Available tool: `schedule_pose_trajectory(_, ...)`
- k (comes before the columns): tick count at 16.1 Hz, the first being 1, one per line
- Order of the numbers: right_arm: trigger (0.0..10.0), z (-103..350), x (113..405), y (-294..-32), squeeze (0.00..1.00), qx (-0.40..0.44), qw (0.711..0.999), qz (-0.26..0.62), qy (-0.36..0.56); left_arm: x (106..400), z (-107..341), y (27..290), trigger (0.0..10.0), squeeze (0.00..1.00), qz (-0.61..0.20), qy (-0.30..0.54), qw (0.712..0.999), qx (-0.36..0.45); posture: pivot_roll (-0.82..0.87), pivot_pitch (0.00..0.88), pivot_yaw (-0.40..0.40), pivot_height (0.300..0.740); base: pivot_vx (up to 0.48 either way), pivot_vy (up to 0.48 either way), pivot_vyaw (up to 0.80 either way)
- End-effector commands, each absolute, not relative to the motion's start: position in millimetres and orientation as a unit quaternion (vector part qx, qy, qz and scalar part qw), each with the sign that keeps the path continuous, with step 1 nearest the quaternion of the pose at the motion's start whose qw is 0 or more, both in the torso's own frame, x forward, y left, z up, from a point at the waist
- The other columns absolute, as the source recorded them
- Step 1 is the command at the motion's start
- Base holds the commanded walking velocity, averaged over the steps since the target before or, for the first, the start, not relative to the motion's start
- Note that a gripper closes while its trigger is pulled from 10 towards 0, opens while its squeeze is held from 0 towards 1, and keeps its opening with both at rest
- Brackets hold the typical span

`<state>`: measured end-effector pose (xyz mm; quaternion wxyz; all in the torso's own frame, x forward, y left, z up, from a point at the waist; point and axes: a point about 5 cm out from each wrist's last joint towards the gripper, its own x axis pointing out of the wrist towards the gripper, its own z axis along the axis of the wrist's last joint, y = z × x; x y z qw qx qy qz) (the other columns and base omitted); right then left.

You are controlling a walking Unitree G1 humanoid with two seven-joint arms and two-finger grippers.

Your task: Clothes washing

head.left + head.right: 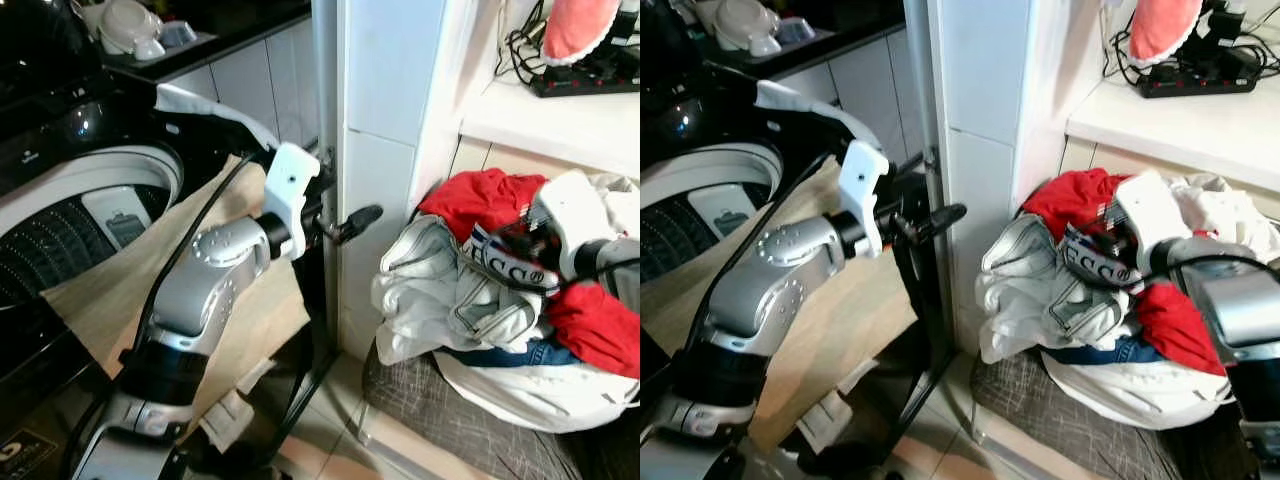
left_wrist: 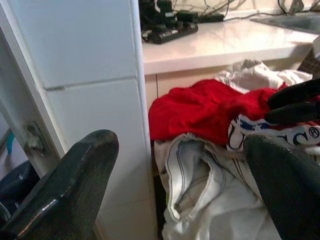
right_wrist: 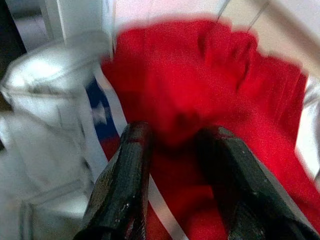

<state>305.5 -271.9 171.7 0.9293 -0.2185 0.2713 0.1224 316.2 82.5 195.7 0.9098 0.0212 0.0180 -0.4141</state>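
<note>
Red garment (image 3: 210,85) under right claw (image 3: 175,145), fingers parted narrowly, tips in laundry pile (image 1: 480,290), nothing pinched yet. Step judged: picking clothes for washer (image 1: 70,210). Next: close on fabric, lift clear, swing left. Left claw (image 1: 345,222) wide, empty, beside white pillar (image 1: 385,150). Pillar edge between pile and washer; surface (image 1: 560,120) behind pile.

On my right I see a big pile of clothes (image 1: 500,300), heaped up and spilling over. A red shirt (image 1: 478,196) lies crumpled on top. On it is a white band with blue letters (image 1: 505,262). A whitish jacket (image 1: 440,295) hangs down the left side. The washing machine (image 1: 90,215) stands open on my far left.
</note>
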Motion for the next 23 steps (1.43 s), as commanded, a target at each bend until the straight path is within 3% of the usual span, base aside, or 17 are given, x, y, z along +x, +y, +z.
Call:
schedule_pose_trajectory(1, 10.0, 173, 309, -274, 0.0, -0.235, 0.924, 0.121, 0.275, 313, 199, 81, 10.0, 0.0, -0.425, 0.016, 0.904, 0.031, -0.06, 0.0, 0.079, 0.74, 0.0, 0.0, 0.0)
schedule_pose_trajectory(4, 10.0, 163, 311, -281, 0.0, -0.264, 0.917, 0.104, 0.282, 313, 199, 81, 10.0, 0.0, -0.424, 0.016, 0.905, 0.036, -0.06, 0.0, 0.077, 0.74, 0.0, 0.0, 0.0)
schedule_pose_trajectory(5, 0.0, 163, 312, -281, 0.0, -0.253, 0.922, 0.099, 0.275, 314, 199, 81, 10.0, 0.0, -0.421, 0.015, 0.906, 0.039, -0.06, 0.0, 0.076, 0.74, 0.0, 0.0, 0.0)
schedule_pose_trajectory(16, 0.0, 164, 313, -282, 0.0, -0.243, 0.928, 0.1, 0.263, 319, 201, 81, 10.0, 0.0, -0.403, 0.005, 0.914, 0.041, -0.06, 0.0, 0.083, 0.74, 0.0, 0.0, 0.0)
schedule_pose_trajectory(23, 0.0, 177, 317, -286, 0.0, -0.22, 0.944, 0.079, 0.233, 333, 201, 85, 10.0, 0.0, -0.345, 0.002, 0.938, 0.021, -0.07, 0.0, 0.091, 0.74, 0.0, 0.0, 0.0)
